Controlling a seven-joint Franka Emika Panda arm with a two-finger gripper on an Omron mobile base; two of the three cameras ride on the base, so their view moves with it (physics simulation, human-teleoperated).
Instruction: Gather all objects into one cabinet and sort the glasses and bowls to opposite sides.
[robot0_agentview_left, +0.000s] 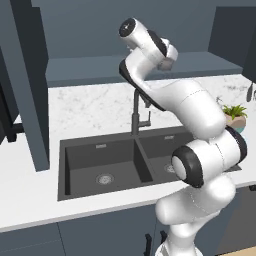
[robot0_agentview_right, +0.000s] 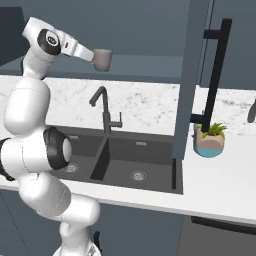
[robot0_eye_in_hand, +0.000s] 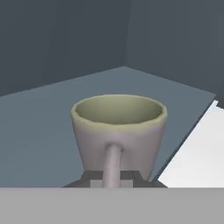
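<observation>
At the far left of the left base view, a tall dark slate-blue cabinet door (robot0_agentview_left: 27, 85) stands swung open over the white marble-look counter (robot0_agentview_left: 95, 107). Beside it the dark double-basin sink (robot0_agentview_left: 102, 167) is sunk into the counter, each basin with a round drain, and a slim dark tap (robot0_agentview_left: 136, 112) rises at its back edge. Above the counter runs the wide slate-blue wall cabinet (robot0_agentview_left: 100, 70) with its lighter blue-grey shelf floor.

The white arm reaches up from the base toward that shelf. In the right base view the two-finger gripper (robot0_agentview_right: 93, 56) is level with the cabinet opening, and the small beige-grey tapered cup (robot0_agentview_right: 103, 59) sits at its tip, upright, mouth upward. The hand view shows the same cup (robot0_eye_in_hand: 119, 131) close up, with a pale greenish inside and a thin stem-like grey part running down its near wall to the dark fingertips (robot0_eye_in_hand: 94, 180). The fingers are drawn almost together, pinching that part of the cup. The cup hangs over the shelf floor near an inner corner of the cabinet; whether its base touches the floor is hard to tell from these angles.

Farther right, a second open door (robot0_agentview_right: 192, 80) carries a long black handle (robot0_agentview_right: 216, 70). Beyond it, a small green plant in a beige and teal pot (robot0_agentview_right: 210, 142) stands on the counter.
</observation>
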